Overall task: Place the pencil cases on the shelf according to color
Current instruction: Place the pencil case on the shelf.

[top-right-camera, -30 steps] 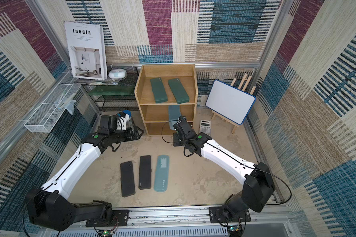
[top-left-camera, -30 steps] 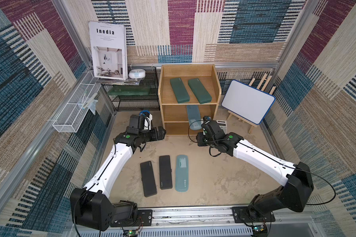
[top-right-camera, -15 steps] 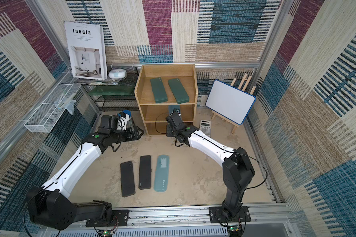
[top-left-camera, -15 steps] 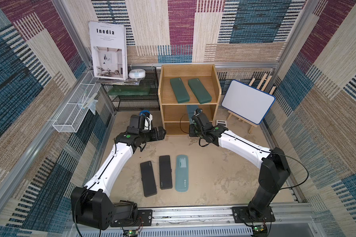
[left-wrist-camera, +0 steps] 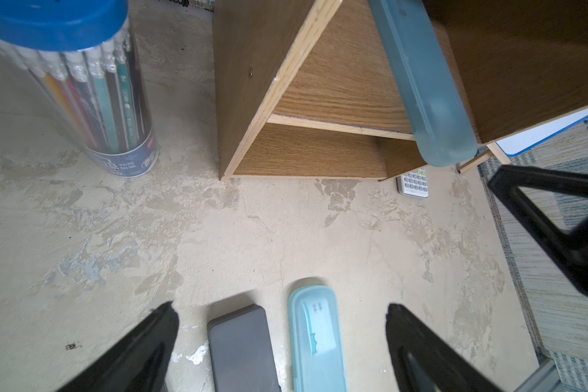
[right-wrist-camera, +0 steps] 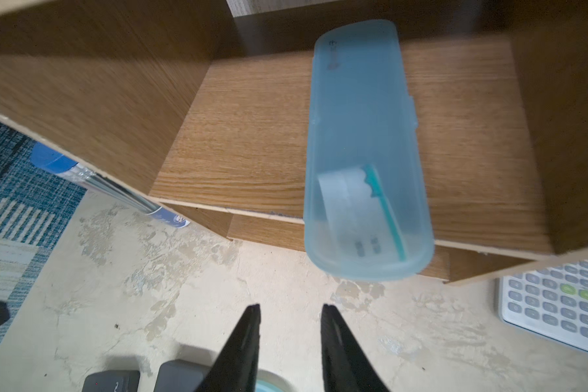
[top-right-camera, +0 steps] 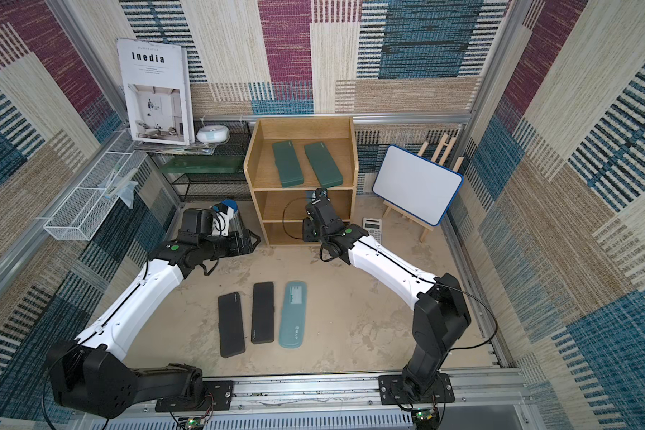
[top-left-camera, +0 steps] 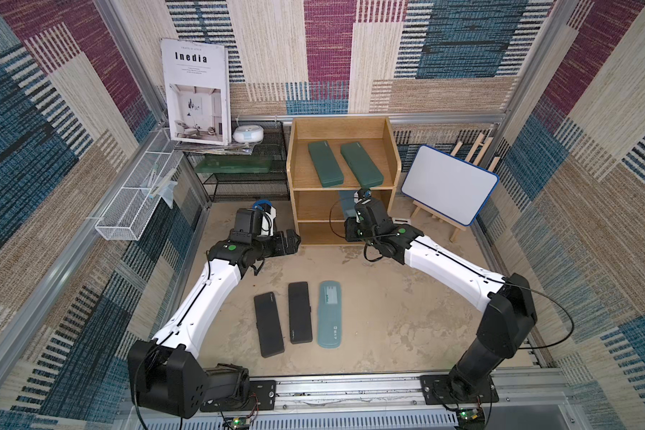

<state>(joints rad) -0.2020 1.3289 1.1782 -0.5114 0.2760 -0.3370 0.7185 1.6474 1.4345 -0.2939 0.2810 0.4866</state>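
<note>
Black case (top-left-camera: 268,324) lies nearest on the floor. A second black case (top-left-camera: 299,312) sits at its 3 o'clock and a pale blue case (top-left-camera: 330,313) lies just past that. All three are at 6 o'clock from the shelf (top-left-camera: 292,156), taking the far wall as 12.

Only the left wrist view shows the left gripper (left-wrist-camera: 281,310) spread wide and empty, with a tub of pencils (left-wrist-camera: 82,95) beside the shelf. The right wrist view shows the right gripper (right-wrist-camera: 291,307) with fingers slightly parted and nothing between them. Both top views hide part of the middle tier behind the right wrist. The right wrist view shows another blue case (right-wrist-camera: 364,152) lying there, its near end overhanging the front edge.

A calculator (top-right-camera: 372,225) sits at the shelf's 3 o'clock. One green case (top-left-camera: 324,163) and a second green case (top-left-camera: 362,165) lie on the top tier.

The right arm stretches toward 11 o'clock to the shelf front. The left arm reaches toward 1 o'clock, its wrist turned to 3.
</note>
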